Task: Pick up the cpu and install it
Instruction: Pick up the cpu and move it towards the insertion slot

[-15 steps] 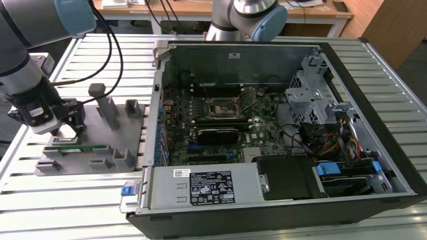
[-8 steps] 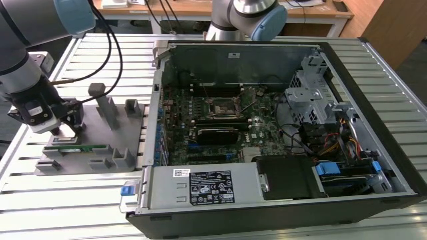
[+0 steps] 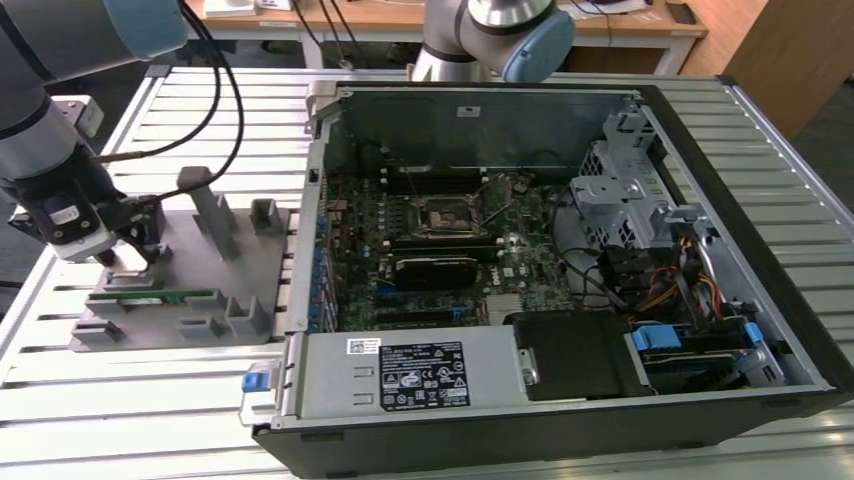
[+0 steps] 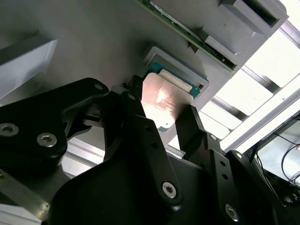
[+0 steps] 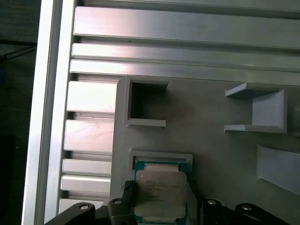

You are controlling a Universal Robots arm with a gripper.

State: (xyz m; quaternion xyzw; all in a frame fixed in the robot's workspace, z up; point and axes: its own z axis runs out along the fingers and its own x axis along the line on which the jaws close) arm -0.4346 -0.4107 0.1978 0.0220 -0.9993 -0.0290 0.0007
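First wrist view, cpu place: the small, flat, square, silvery-topped cpu (image 5: 159, 188) is seen between the two black fingers (image 5: 128, 191), seated in a shallow pocket of the pale grey plastic holder (image 5: 211, 131).
Grip: the gripper (image 5: 161, 194) is judged to be clenched on the cpu, one finger pressed to each of two opposite edges; no gap is made out in either wrist view.
Step in hand: the taking of the cpu from its pocket, as far as can be judged.
How it is done well: pressure should be kept light and equal, on the edges alone. The chip should be held level so that it is not wedged against the pocket walls.
Cpu look: a dull metal lid with faint print is shown, and a warm glare lies on it in the second wrist view. A green board edge and a pale strip are seen on the side beyond the fingertips.
Handling: it is judged thin, rigid, light and easily harmed underneath.
Near the fingers: a long, thin green memory stick (image 3: 154, 297) is held on the same holder just beyond the fingertips. A ribbed aluminium table (image 5: 187, 28) is seen beneath.
Far from the fingers: the open black computer case (image 3: 534, 440), with its black square-framed socket (image 3: 441, 215), is placed well apart.
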